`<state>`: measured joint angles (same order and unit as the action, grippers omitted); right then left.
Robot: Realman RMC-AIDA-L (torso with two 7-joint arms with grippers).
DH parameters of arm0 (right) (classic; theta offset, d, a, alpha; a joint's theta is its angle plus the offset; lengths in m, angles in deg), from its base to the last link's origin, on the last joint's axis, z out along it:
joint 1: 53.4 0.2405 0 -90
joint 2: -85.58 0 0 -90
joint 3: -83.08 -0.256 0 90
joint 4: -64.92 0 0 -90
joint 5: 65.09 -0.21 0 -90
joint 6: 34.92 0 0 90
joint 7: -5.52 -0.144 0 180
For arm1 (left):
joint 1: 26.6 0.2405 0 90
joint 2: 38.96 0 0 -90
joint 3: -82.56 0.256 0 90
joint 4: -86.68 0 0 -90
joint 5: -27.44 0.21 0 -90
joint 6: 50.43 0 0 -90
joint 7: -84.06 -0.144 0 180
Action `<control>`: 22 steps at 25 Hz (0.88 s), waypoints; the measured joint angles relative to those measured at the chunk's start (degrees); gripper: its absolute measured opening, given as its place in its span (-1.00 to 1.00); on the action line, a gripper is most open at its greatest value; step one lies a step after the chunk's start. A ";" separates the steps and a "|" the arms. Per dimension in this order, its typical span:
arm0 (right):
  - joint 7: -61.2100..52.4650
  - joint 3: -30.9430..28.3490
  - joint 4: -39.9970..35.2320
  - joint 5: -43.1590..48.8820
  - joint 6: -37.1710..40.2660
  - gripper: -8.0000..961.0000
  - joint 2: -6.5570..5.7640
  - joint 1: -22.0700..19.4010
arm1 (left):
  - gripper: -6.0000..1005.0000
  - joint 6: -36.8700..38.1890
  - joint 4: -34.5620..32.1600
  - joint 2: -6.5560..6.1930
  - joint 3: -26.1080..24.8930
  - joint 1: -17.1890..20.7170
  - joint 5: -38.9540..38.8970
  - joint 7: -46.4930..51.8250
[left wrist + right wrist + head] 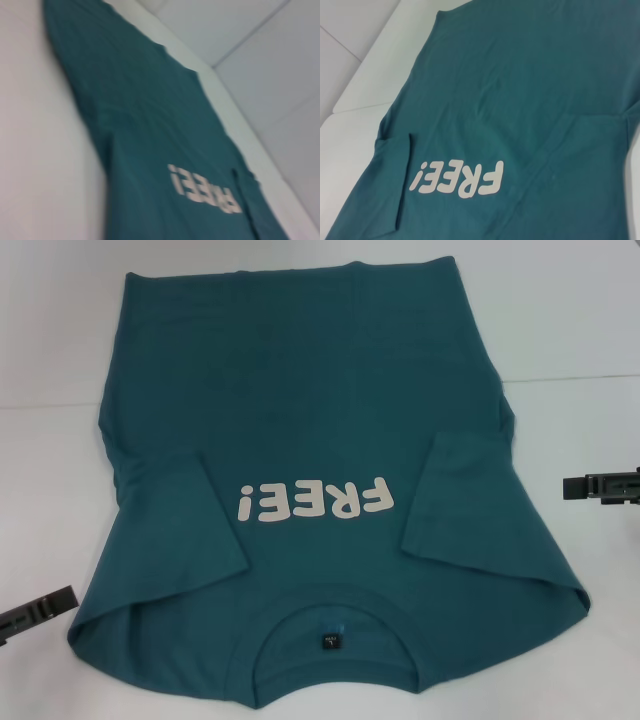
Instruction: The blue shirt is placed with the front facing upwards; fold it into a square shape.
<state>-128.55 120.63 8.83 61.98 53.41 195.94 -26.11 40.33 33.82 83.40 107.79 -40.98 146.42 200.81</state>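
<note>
The blue shirt (310, 410) is seen to be of soft, matt knitted cloth, lightly creased, with a ribbed collar (335, 605). Its white lettering (310, 502) appears smooth and flat, like a print. The counter (560, 320) is shown as smooth, matt white.

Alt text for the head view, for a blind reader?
A dark teal-blue cotton T-shirt lies front-up on a white table, sleeves folded inward, collar nearest the camera. The left gripper and right gripper sit at either side, off the cloth.
</note>
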 joint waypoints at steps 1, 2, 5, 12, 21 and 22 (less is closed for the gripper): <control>0.44 -0.22 0.96 0.04 -0.45 0.93 -0.07 0.12 | 0.76 -0.27 0.00 0.02 -0.13 -0.01 0.10 -0.58; 0.87 -0.38 1.97 0.04 -0.79 0.93 -0.21 0.31 | 0.76 -0.76 0.05 0.08 -0.35 -0.03 0.25 -1.53; 1.83 -0.52 4.65 0.04 -1.51 0.93 -0.61 1.04 | 0.76 -3.46 0.59 0.45 0.06 -0.43 0.80 -5.62; 2.72 -0.01 6.15 0.04 -2.56 0.92 -1.00 2.03 | 0.76 -6.41 4.57 -0.54 0.84 -3.32 1.71 -10.16; 3.17 0.05 7.13 0.14 -2.67 0.92 -1.19 2.18 | 0.75 -11.85 9.68 -1.76 1.72 -5.93 2.80 -11.76; 3.18 0.06 7.22 0.16 -2.67 0.92 -1.23 2.21 | 0.75 -12.18 10.24 -1.98 1.76 -6.06 2.91 -11.59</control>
<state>-125.37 120.69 16.05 62.15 50.75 194.72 -23.91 28.15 44.06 81.42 109.55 -47.04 149.33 189.22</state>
